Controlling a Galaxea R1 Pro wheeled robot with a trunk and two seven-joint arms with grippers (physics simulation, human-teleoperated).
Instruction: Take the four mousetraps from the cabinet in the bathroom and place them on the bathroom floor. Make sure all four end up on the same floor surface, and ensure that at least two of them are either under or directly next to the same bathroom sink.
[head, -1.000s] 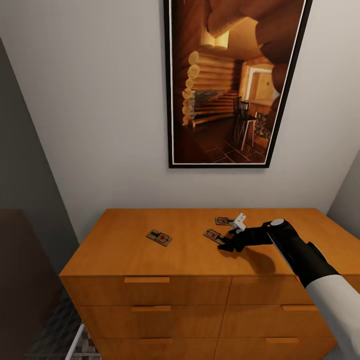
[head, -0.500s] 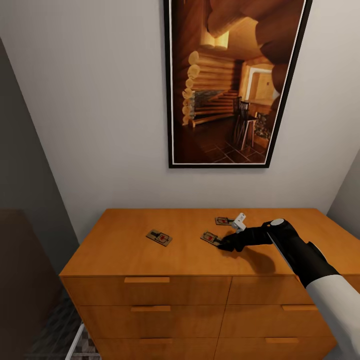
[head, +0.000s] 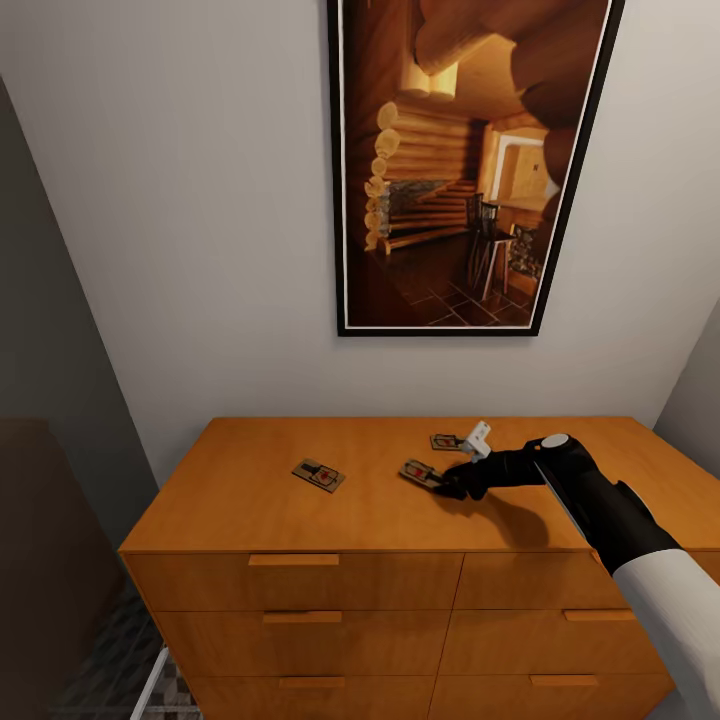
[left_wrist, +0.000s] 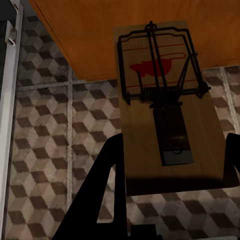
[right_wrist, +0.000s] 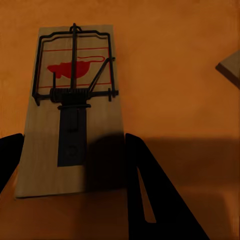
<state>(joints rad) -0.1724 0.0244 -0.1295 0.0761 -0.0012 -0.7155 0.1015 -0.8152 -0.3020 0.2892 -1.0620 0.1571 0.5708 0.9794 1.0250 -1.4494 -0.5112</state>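
Three mousetraps lie on the orange-brown cabinet (head: 250, 490): one at the left (head: 318, 475), one further back (head: 447, 441), and one (head: 419, 473) at the tips of my right gripper (head: 450, 487). Seen from the right wrist, that mousetrap (right_wrist: 75, 100) has its near end between the two dark fingers (right_wrist: 145, 190), which touch both its long edges; my right gripper (right_wrist: 74, 145) is shut on it. My left gripper (left_wrist: 172, 145) is shut on another mousetrap (left_wrist: 160, 100), held above the cube-patterned bathroom floor (left_wrist: 45, 125) beside the cabinet's edge (left_wrist: 90, 30). The sink is out of view.
A large framed picture (head: 470, 160) hangs on the wall above the cabinet. A white frame (head: 150, 690) stands on the tiled floor (head: 110, 650) left of the cabinet's drawers. A dark surface fills the near left corner.
The mousetrap at my right gripper has shifted slightly left on the cabinet top, and the right wrist has risen a little. The other traps have not moved.
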